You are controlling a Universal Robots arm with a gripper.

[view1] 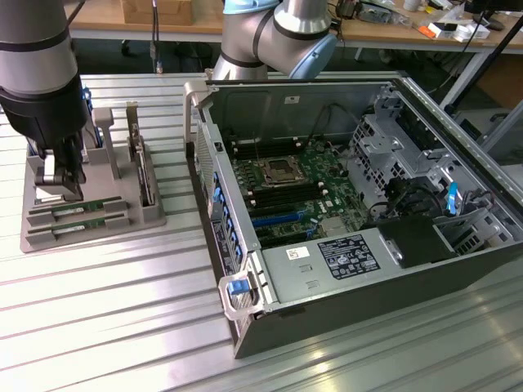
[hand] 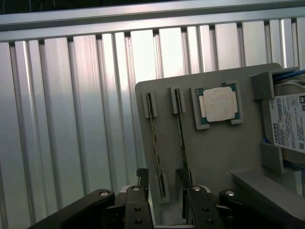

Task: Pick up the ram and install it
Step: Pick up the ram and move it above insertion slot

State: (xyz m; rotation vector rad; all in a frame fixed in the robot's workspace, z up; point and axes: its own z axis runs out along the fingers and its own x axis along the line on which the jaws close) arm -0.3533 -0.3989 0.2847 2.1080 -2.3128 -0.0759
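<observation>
Exterior view's left: the hand (view1: 65,189) hangs open over a grey tray (view1: 151,214), fingers (hand: 142,175) either side of 1 ram (hand: 156,143).

A ribbed metal counter (view1: 106,310) carries a grey holder (view1: 151,216) at the exterior view's left and an open computer case (view1: 343,314) just beside it, to the right. Inside the case lies a green motherboard (view1: 306,192) with a metal-framed socket (view1: 275,171). Nearer to the camera sits a grey box (view1: 327,260) with a dark label. On the holder a silver processor (hand: 219,104) lies flat in its recess. A hard drive (hand: 288,124) with a white label is near it. A wooden desk (view1: 106,16) stands behind.
</observation>
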